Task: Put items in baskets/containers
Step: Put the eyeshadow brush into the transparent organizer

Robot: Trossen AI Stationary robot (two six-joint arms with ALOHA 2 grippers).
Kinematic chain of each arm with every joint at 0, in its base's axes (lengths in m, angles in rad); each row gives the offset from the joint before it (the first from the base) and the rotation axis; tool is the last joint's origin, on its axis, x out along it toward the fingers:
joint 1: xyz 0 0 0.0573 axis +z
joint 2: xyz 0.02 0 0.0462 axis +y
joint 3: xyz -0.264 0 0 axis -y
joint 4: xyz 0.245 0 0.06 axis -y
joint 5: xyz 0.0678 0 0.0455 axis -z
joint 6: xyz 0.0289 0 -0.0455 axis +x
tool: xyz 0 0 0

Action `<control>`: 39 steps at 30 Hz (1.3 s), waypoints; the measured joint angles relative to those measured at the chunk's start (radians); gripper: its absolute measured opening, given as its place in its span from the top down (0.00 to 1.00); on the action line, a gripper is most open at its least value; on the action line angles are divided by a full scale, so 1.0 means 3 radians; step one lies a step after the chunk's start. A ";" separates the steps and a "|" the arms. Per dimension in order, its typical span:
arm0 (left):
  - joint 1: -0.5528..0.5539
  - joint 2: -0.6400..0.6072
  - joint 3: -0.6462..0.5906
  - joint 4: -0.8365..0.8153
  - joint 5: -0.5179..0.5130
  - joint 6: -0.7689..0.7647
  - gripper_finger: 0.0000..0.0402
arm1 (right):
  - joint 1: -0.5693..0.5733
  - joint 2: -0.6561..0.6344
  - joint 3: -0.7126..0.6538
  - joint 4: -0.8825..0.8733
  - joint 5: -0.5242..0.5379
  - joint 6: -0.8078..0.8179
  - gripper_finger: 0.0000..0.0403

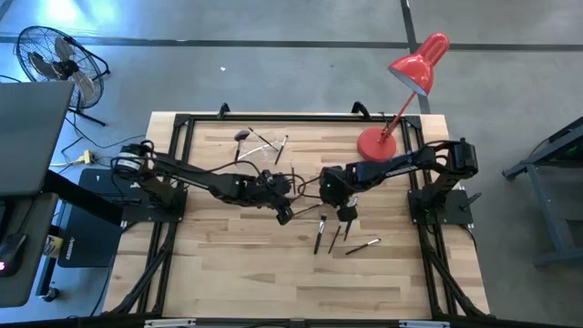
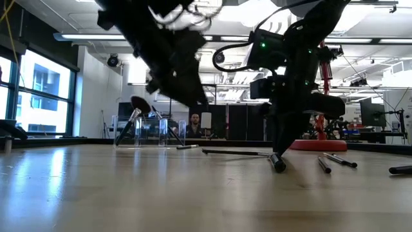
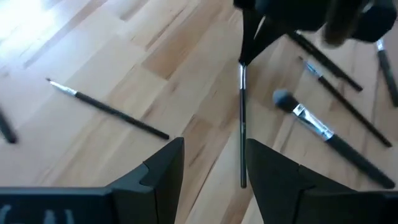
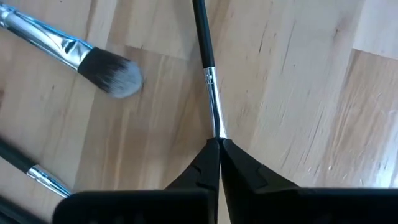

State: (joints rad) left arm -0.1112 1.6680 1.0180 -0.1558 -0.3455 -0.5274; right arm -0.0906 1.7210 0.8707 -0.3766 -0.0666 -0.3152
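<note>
You are looking down on a wooden table with both dark arms reaching toward its middle. Your right gripper is pressing down near the table's centre, its two fingers pinched together on the silver end of a slim black brush, which is lying on the wood and stretching straight away from the fingertips. A fluffy grey-tipped brush with a shiny metal collar is resting just beside it, and another thin brush is lying near that one. Your left gripper is hovering just beside the right one, raised off the table in the low view, its fingers spread apart with nothing between them; the pinched brush is running along the gap beneath them. A pointed thin brush is lying alone to one side of the left gripper. Four loose brushes are lying close together in front of the grippers. The clear holder is standing farther back on the table, with a fan-headed brush leaning against it. A red desk lamp is standing at the table's far right corner.
</note>
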 joint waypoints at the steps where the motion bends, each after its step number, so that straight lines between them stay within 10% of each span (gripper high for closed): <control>1: 0.0000 0.0049 -0.0005 -0.0033 0.0020 0.0000 0.58 | 0.0012 0.0001 0.0000 0.0004 0.0000 0.0002 0.99; 39: 0.0000 0.1198 0.0844 -0.0330 0.0400 0.0525 0.63 | 0.0044 0.0011 -0.0010 0.0239 -0.0154 0.0279 1.00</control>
State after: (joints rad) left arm -0.1112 2.0274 1.2711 -0.2548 -0.2255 -0.3700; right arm -0.0772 1.7245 0.8677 -0.3049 -0.1127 -0.2317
